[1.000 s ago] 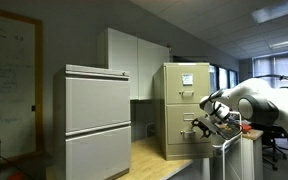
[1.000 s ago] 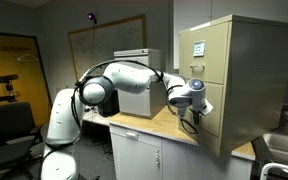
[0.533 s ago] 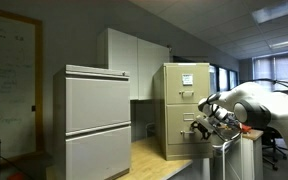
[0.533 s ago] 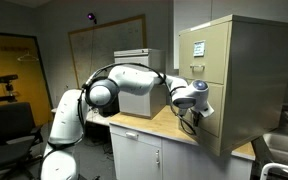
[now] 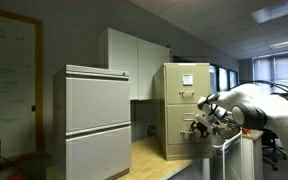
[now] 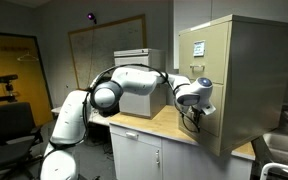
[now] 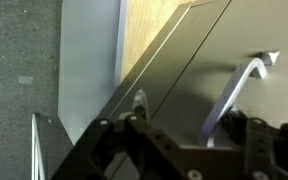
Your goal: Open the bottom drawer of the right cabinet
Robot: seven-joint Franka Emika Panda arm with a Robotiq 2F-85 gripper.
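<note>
Right now the black gripper point(image 5: 201, 127) at the end of the white robot arm point(image 5: 254, 105) hangs in front of the lower part of the tall narrow tan metal filing cabinet point(image 5: 187, 105). This cabinet stands on a light wooden surface point(image 5: 149, 152), with a white sheet of paper point(image 5: 188, 79) on its top drawer. The plain tan bottom drawer point(image 5: 179, 143) is the lowest front in the stack, just above the surface, and in both exterior views it looks flush with the cabinet front.

In an exterior view the arm point(image 6: 134, 80) reaches across from its white base, and the gripper point(image 6: 195, 117) sits right against the cabinet point(image 6: 264, 80) at the level of the bottom drawer point(image 6: 219, 132).

The wrist view looks closely along the bottom drawer point(image 7: 199, 80), whose small silver pull handle point(image 7: 234, 95) slants across the frame. The gripper point(image 7: 179, 135) fills the lower edge of this view. Its two dark fingers point(image 7: 104, 150) stand spread apart, and the lower end of the handle lies near the one on the picture's right. Whether either finger touches the handle cannot be told.

To one side of the tan cabinet, well apart from the gripper, stands a wide pale grey two-drawer cabinet point(image 5: 96, 120).
</note>
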